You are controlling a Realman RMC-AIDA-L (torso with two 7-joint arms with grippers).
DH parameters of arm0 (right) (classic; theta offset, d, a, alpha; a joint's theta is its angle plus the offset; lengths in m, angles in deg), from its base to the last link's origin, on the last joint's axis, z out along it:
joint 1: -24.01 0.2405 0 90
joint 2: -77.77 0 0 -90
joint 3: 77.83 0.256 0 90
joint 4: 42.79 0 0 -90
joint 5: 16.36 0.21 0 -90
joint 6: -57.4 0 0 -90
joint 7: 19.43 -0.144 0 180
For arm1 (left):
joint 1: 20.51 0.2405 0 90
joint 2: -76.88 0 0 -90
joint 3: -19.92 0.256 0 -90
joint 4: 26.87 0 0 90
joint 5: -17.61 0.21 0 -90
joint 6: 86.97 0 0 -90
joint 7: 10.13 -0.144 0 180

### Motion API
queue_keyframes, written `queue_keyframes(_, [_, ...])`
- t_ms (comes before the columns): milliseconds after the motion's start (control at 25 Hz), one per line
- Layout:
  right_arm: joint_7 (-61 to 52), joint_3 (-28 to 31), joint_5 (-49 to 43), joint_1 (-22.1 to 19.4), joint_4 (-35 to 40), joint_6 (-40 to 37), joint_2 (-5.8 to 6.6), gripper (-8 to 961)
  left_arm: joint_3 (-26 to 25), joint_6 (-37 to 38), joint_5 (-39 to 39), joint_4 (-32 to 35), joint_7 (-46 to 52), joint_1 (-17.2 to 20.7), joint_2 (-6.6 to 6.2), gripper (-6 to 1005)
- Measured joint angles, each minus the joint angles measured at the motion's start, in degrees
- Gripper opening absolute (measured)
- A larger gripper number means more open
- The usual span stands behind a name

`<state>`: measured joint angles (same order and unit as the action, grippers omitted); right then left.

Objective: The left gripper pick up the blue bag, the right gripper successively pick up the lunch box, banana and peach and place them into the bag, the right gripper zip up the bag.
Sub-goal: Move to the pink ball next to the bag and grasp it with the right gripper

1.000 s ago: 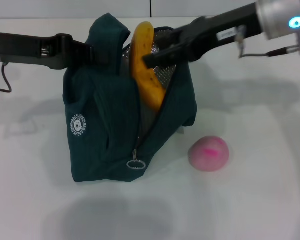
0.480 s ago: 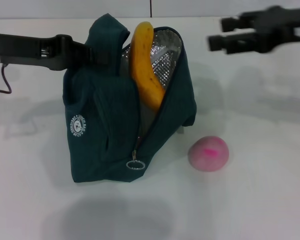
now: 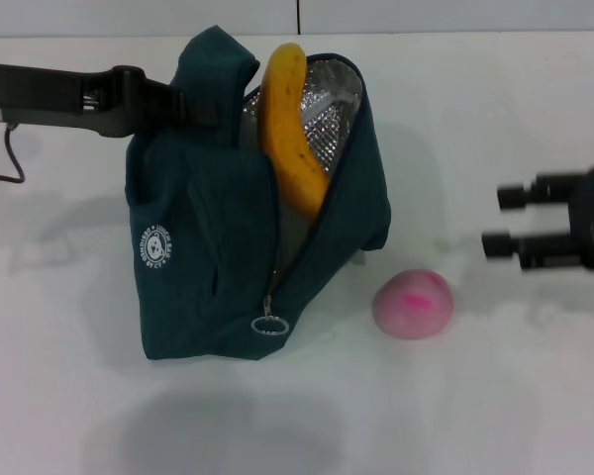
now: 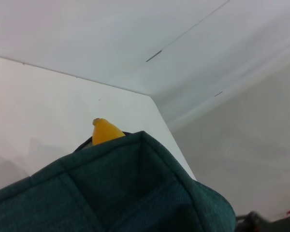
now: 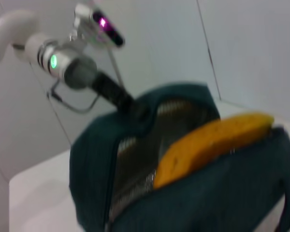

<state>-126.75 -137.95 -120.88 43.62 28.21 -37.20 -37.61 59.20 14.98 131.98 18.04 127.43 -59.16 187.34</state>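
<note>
Right of the dark blue-green fabric lunch bag (image 3: pixel 247 237), well apart from it, you have the right gripper (image 3: pixel 500 220) with its two black fingers (image 3: pixel 513 196) spread and nothing between them; they point back toward the bag. Just below and bagward of those fingertips, close to the bag's lower right corner but not touching it, the round pink peach (image 3: pixel 413 304) lies on the white table (image 3: pixel 495 396).

At the bag's upper left, your left gripper (image 3: pixel 193 107) is clamped on the raised top fold of the fabric, its black arm reaching in from the left edge. You can see the lower part of the left wrist view filled by that same fold (image 4: pixel 125 193).

Inside the bag's open mouth, the long yellow banana (image 3: pixel 287 124) stands almost upright, leaning against the silver quilted lining (image 3: pixel 327 109), its upper end sticking out above the rim. The bag's zip is undone, and the metal ring pull (image 3: pixel 268 324) hangs near the bottom front edge. A round white logo (image 3: pixel 156 247) marks the bag's left face.
</note>
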Motion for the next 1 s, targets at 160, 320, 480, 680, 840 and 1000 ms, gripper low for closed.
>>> queue_keyframes(160, [5.08, -1.01, -3.25, 0.55, -4.43, 0.07, 0.00, 699, 0.00, 0.06, -0.07, 0.00, 0.00, 0.11, 0.01, 43])
queue_keyframes(320, [9.58, -2.99, -3.91, 0.89, -7.85, 2.08, -0.01, 698, 0.00, 0.08, -0.14, 0.00, -0.03, 0.20, 0.07, 43])
queue_keyframes(480, [11.21, -5.21, -3.82, 1.91, -10.75, 4.53, -0.01, 698, 0.00, 0.15, -0.14, 0.00, -0.23, 0.23, 0.18, 43])
queue_keyframes(680, [13.86, -8.67, -3.66, 3.91, -14.94, 8.59, -0.11, 695, 0.00, 0.20, -0.14, 0.00, -0.30, 0.24, 0.25, 44])
queue_keyframes(840, [14.98, -11.87, -3.74, 4.20, -15.18, 12.12, -0.11, 692, 0.00, 0.20, -0.14, 0.00, -0.32, 0.24, 0.28, 44])
queue_keyframes(1000, [16.47, -12.60, -3.35, 4.30, -15.18, 13.68, -0.17, 688, 0.00, 0.19, -0.14, 0.00, -0.31, 0.24, 0.28, 44])
